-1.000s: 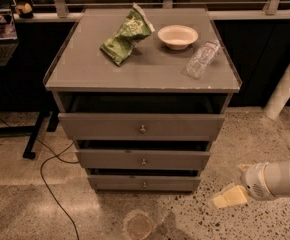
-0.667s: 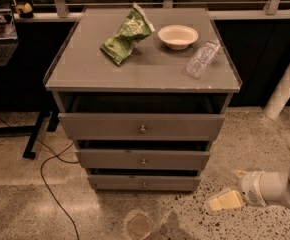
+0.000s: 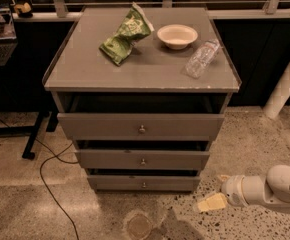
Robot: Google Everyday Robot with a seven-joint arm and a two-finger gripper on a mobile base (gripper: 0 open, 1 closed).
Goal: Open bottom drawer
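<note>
Tool (image 3: 211,203) has edged left, beside bottom drawer (image 3: 143,183); arm (image 3: 280,189) cropped.

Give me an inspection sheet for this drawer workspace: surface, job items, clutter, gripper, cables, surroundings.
Surface: grey cabinet top, bearing three loose items.
Job's things: bottom drawer, the lowest and slimmest front, with a small knob at centre; nothing touches it.
Clutter: green bag, white bowl and clear plastic bottle, all on the top.
Gripper: gripper low over the floor, to the right of the bottom drawer and apart from it.
Cables: black cable loops on the floor left of the cabinet.
Surroundings: speckled floor; white post at right.
</note>
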